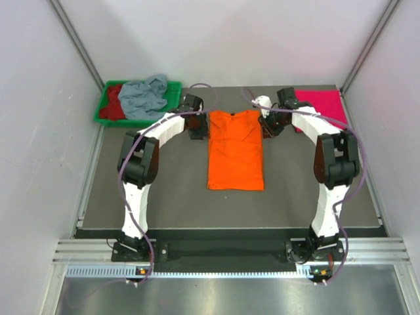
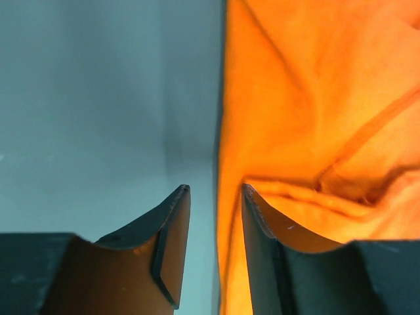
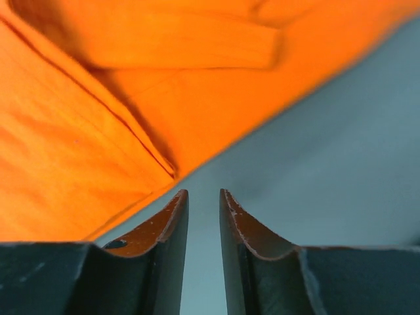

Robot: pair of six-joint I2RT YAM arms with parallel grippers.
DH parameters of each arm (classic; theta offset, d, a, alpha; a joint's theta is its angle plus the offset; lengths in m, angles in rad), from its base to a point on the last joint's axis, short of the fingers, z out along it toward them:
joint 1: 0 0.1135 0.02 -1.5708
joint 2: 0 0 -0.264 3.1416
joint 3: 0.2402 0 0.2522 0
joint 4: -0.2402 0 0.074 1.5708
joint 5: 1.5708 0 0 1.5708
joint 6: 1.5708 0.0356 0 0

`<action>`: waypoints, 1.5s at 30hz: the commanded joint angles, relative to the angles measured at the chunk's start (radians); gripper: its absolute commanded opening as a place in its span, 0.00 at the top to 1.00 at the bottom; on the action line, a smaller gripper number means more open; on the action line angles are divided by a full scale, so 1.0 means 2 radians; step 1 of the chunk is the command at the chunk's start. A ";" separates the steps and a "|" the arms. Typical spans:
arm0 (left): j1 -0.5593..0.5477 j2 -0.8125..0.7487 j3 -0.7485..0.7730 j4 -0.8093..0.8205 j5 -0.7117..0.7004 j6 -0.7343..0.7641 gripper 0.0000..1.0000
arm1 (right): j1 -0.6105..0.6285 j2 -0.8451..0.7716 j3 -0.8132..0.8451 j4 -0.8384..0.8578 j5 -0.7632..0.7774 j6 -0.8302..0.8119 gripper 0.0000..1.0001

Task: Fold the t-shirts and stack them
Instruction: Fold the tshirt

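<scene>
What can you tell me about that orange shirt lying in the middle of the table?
The bright orange t-shirt is soft, plain cloth, lying flat on the dark table, its sides folded in to make a narrow rectangle, neckline at the far end. The left hand and right hand flank its shoulders, both parted and gripping nothing; whether either touches the cloth is unclear.

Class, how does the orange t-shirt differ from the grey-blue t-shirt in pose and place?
The orange t-shirt lies flat and smoothed; the grey-blue t-shirt is crumpled in a heap. The orange t-shirt rests on the table, near its middle; the grey-blue t-shirt sits in the green tray at the far left corner. Both are plain, single-colour cloth.
</scene>
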 commanded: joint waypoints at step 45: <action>-0.119 -0.289 -0.423 0.034 0.015 -0.041 0.73 | 0.053 -0.266 -0.444 0.152 0.035 0.501 0.96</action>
